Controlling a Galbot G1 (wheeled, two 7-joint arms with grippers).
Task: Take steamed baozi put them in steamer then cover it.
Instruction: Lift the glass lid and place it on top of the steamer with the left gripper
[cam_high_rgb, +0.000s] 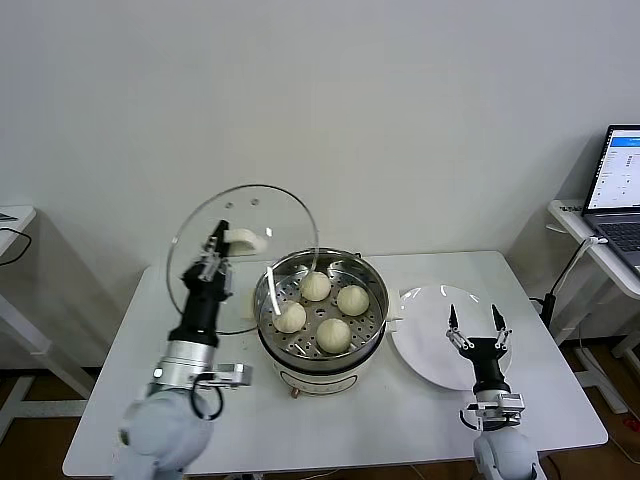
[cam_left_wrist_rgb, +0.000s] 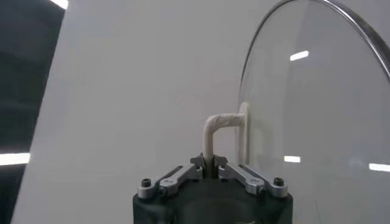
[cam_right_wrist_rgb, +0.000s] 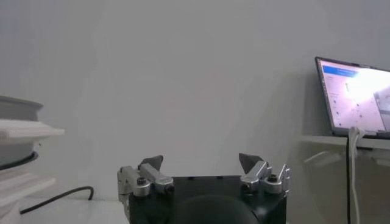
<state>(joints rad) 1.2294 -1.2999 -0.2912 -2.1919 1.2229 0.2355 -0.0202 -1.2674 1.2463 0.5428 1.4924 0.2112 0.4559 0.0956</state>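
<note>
Several steamed baozi (cam_high_rgb: 316, 286) lie in the shiny steamer (cam_high_rgb: 276, 281) at the table's middle, on its cream-white pot base. My left gripper (cam_high_rgb: 216, 240) is raised left of the steamer, shut on the cream handle (cam_left_wrist_rgb: 214, 125) of the glass cover (cam_high_rgb: 196, 232). The cover is held on edge in the air, its lower rim near the steamer's left side. My right gripper (cam_high_rgb: 475, 318) stands open and empty over the white plate (cam_high_rgb: 425, 325), to the steamer's right.
The white table's right edge (cam_high_rgb: 560, 345) lies just beyond the plate. A laptop (cam_high_rgb: 620, 185) stands on a side desk at far right. Another desk (cam_high_rgb: 15, 225) is at far left.
</note>
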